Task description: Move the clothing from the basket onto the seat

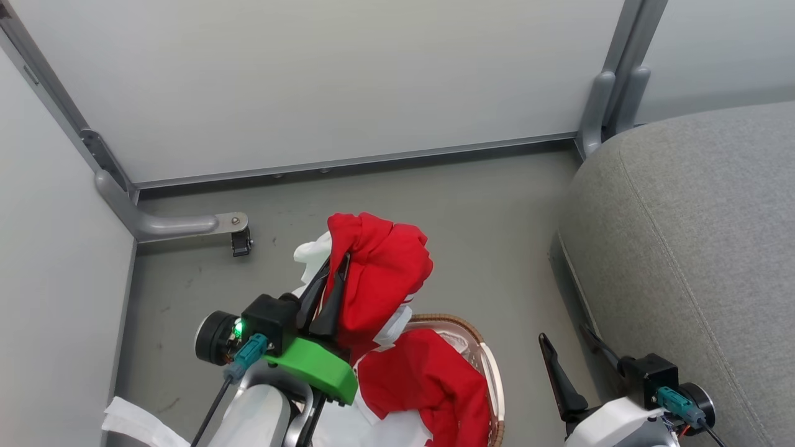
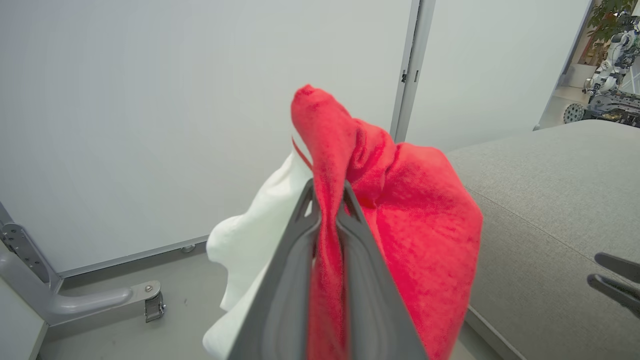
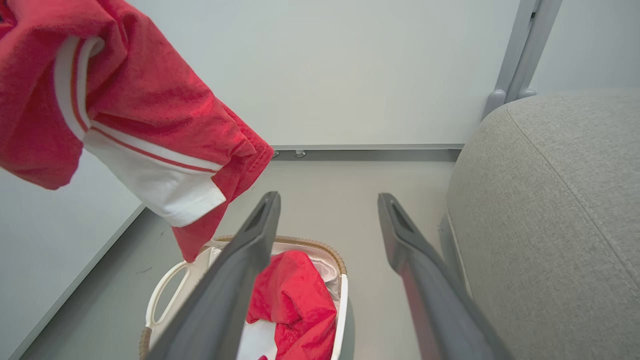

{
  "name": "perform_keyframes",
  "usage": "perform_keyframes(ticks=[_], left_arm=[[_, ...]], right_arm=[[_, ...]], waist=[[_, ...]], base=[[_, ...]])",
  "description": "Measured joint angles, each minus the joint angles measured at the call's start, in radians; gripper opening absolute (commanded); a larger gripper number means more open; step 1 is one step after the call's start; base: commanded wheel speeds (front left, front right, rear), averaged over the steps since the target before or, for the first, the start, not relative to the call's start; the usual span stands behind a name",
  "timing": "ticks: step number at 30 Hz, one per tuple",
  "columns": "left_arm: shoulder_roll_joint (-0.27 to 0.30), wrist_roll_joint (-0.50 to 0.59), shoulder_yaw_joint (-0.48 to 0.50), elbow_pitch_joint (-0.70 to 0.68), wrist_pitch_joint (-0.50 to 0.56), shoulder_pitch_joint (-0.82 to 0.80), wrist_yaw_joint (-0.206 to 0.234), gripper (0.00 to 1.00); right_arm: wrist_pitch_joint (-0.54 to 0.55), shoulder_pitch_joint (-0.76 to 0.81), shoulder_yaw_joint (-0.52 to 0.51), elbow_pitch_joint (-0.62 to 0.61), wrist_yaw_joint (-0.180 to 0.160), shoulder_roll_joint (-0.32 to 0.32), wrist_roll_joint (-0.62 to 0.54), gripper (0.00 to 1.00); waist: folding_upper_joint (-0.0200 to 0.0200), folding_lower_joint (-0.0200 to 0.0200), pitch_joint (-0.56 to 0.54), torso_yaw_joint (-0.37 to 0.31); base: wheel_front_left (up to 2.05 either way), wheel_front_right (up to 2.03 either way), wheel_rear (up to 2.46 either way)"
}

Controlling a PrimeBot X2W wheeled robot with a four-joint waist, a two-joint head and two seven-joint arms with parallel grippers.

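Left end effector [image 1: 337,264] clamped on clothing [image 1: 385,267] above basket [image 1: 481,347], right end effector [image 1: 565,335] wide beside seat [image 1: 695,248], basket partly cut off

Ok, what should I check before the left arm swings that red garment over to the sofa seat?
1. Grip: left gripper shut on the red garment: ok.
2. Hem clear of the basket: cannot tell.
3. Whether the white fabric beside it is liner: cannot tell.
4. Path: not ok, the open right gripper stands between basket and seat.
5. Basket emptied: not ok, a second red garment lies inside.
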Motion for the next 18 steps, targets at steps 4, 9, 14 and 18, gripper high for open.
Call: perform_keyframes(ticks=[4, 9, 14, 18], left_arm=[[-0.001, -0.012, -0.005, -0.044, 0.0, 0.0, 0.0, 0.0], [-0.002, -0.023, -0.021, -0.077, 0.0, -0.001, 0.0, 0.0], [-0.003, -0.04, -0.044, -0.089, 0.0, -0.001, 0.0, 0.0], [-0.003, -0.059, -0.063, -0.093, 0.0, -0.001, 0.0, 0.0]], right_arm=[[0.0, 0.009, 0.002, 0.002, 0.0, 0.0, 0.0, 1.0], [0.0, 0.013, 0.021, -0.001, 0.0, 0.0, -0.009, 1.0], [0.0, -0.003, 0.082, -0.021, 0.0, -0.003, -0.035, 1.0], [0.0, -0.059, 0.149, -0.04, 0.0, -0.025, -0.046, 1.0]], waist=[[0.0, 0.0, -0.014, 0.013], [0.0, 0.0, -0.021, 0.027], [0.0, 0.0, -0.024, 0.041], [0.0, 0.0, -0.022, 0.054]], base=[[0.0, 0.0, 0.0], [0.0, 0.0, 0.0], [0.0, 0.0, 0.0], [0.0, 0.0, 0.0]])
